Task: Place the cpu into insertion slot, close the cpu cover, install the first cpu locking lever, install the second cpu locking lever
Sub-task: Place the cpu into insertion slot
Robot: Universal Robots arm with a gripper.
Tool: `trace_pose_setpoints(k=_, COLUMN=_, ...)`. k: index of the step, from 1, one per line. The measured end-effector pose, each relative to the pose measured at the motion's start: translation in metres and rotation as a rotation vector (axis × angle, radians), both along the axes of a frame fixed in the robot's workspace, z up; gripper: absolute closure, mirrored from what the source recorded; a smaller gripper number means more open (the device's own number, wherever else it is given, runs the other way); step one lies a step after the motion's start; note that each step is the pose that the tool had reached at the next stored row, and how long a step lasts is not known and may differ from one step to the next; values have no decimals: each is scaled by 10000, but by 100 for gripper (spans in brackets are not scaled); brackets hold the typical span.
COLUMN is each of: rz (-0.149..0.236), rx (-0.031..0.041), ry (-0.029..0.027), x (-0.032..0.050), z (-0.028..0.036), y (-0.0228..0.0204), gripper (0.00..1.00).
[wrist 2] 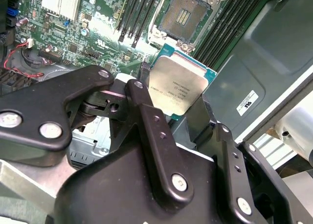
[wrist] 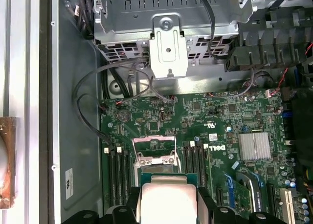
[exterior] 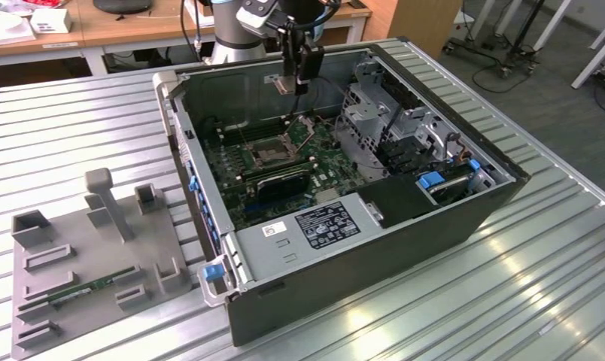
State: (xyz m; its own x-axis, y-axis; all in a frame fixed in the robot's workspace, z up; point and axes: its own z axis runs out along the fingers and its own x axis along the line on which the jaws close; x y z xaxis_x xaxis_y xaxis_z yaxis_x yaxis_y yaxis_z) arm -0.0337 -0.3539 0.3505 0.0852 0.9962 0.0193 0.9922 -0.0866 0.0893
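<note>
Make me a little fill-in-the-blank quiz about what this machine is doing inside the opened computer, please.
1. The end effector is shut on the flat silver ____, holding it above the motherboard.
2. The insertion slot is ____, its contacts bare.
3. The memory stick lies in the grey fixture, on the exterior view's ____ of the computer case.
Missing words: cpu; empty; left.
</note>
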Motion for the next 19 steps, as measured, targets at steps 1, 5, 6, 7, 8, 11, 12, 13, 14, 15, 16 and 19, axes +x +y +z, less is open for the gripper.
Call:
trace_pose_setpoints(k=1, rz=-1, rx=0, ry=0, x=0, z=0, y=0, gripper=46)
trace_pose_setpoints(k=5, rz=-14, rx=0, ry=0, x=0, z=0, y=0, gripper=46)
trace_pose_setpoints(k=6, rz=-44, rx=0, ry=0, x=0, z=0, y=0, gripper=46)
trace_pose_setpoints(k=7, rz=-101, rx=1, ry=-1, x=0, z=-1, y=0, gripper=46)
trace_pose_setpoints(k=8, rz=-159, rx=0, ry=0, x=0, z=-1, y=0, gripper=46)
trace_pose_setpoints(k=11, rz=-252, rx=0, ry=0, x=0, z=-1, y=0, gripper=46)
trace_pose_setpoints(k=12, rz=-254, rx=0, ry=0, x=0, z=-1, y=0, gripper=46)
trace_pose_setpoints(k=13, rz=-256, rx=1, ry=-1, x=0, z=-2, y=0, gripper=46)
trace_pose_setpoints(k=14, rz=-257, rx=0, ry=0, x=0, z=-1, y=0, gripper=46)
trace_pose_setpoints(k=15, rz=-258, rx=-1, ry=0, x=0, z=-1, y=0, gripper=46)
trace_pose_setpoints(k=16, rz=-258, rx=0, ry=0, x=0, z=-1, y=0, gripper=46)
trace_pose_setpoints(k=19, rz=-132, rx=-2, ry=1, x=0, z=-3, y=0, gripper=46)
